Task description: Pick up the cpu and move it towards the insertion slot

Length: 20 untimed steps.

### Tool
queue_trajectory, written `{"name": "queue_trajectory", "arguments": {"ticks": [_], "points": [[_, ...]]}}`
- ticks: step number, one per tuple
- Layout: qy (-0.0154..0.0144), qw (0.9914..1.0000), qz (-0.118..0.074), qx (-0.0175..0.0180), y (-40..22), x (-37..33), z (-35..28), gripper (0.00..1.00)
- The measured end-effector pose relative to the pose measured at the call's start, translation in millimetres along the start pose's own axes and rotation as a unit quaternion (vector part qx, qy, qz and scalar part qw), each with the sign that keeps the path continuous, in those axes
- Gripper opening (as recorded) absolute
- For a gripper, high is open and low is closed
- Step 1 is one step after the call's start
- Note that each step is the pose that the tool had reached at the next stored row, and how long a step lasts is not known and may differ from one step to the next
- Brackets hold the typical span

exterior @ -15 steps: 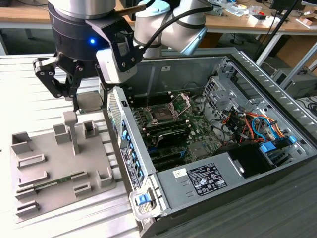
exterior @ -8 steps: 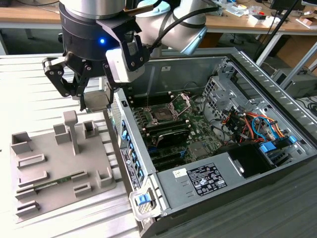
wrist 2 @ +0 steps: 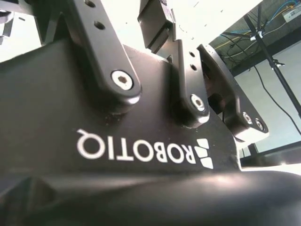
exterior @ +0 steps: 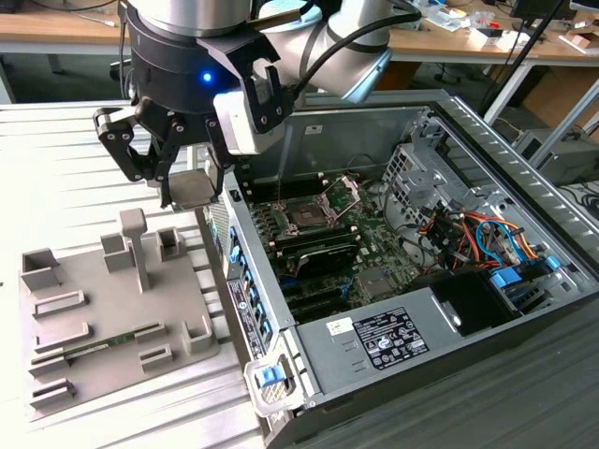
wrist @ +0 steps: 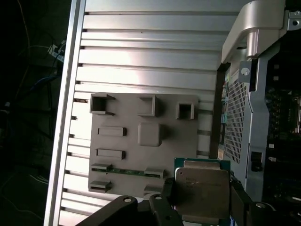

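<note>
Three views divide the scene. The exterior view takes in the open computer case [exterior: 323, 367], where the insertion slot [exterior: 307, 216] sits on the green board with its retention bracket [exterior: 343, 190] hinged up. The first wrist view looks past the cpu [wrist: 202, 188], silvery top toward the camera, at the grey fixture tray [wrist: 127, 136] on the slatted table [wrist: 141, 61]. The second wrist view gives black linkage bars [wrist 2: 190, 80] from close by. The gripper [exterior: 190, 195] is drawn in narrow, a finger [wrist: 165, 200] against each of two opposite edges of the chip. It hangs lifted between tray and case, apart from the slot, with the case's side wall between them. On the tray stand an upright post [exterior: 137, 248] and a memory stick [exterior: 103, 341] lying in its holders.
</note>
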<state>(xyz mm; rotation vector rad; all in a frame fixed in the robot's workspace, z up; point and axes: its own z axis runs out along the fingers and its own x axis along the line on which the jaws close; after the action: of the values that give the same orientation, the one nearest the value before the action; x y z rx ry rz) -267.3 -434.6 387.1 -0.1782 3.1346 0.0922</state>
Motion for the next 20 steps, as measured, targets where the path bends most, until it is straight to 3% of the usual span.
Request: {"name": "queue_trajectory", "arguments": {"ticks": [20], "points": [[0.0000,1.00000,0.000,0.0000,-2.7,-23.4,-0.1,0.55]]}}
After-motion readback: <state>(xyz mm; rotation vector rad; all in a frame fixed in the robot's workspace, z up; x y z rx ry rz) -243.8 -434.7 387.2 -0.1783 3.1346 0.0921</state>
